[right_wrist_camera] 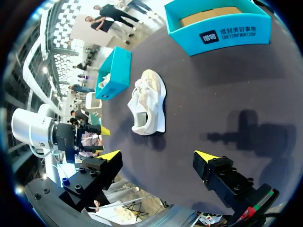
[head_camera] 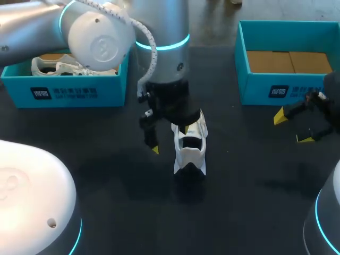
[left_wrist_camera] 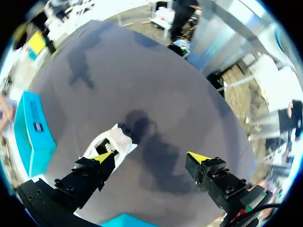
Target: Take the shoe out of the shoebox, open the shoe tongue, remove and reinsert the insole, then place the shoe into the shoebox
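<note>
A white shoe [head_camera: 190, 151] stands on the dark table near the middle, outside both boxes. My left gripper [head_camera: 170, 139] hangs open above and just left of it. In the left wrist view the shoe [left_wrist_camera: 111, 144] lies below one finger, not between the two, and the left gripper [left_wrist_camera: 150, 157] holds nothing. My right gripper [head_camera: 292, 127] is open at the table's right side, in front of the right shoebox [head_camera: 287, 87], whose cardboard floor is bare. From the right gripper [right_wrist_camera: 157, 155] the shoe [right_wrist_camera: 149, 101] lies ahead, well apart.
A second teal shoebox [head_camera: 64, 91] at the back left holds another light shoe [head_camera: 58, 66]. Both boxes show in the right wrist view, the right one [right_wrist_camera: 218, 33] and the left one [right_wrist_camera: 113, 73]. Dark tabletop [head_camera: 239, 180] spreads in front of the shoe.
</note>
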Motion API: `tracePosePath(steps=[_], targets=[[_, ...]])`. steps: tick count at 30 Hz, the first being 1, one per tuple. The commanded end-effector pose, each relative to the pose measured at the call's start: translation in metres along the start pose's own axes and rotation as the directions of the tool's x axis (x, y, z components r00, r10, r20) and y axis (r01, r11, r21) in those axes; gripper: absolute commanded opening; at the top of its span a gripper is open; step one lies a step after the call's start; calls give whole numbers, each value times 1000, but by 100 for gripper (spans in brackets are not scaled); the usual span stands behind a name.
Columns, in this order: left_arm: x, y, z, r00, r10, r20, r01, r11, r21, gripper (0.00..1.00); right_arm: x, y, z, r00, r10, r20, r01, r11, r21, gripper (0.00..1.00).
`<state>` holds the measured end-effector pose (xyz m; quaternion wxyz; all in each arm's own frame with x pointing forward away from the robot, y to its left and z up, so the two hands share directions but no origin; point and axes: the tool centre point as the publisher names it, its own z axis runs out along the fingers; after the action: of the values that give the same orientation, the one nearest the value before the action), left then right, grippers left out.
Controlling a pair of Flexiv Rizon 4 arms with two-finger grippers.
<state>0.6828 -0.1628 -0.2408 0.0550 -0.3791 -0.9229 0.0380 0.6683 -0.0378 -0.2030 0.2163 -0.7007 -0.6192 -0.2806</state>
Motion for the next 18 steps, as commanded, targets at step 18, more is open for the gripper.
tracePosePath(steps=[18], targets=[[-33,-9,67,689,-716,112,705,698,124,100,0,-1,1,1000,1,3,-1,1000,-1,100]])
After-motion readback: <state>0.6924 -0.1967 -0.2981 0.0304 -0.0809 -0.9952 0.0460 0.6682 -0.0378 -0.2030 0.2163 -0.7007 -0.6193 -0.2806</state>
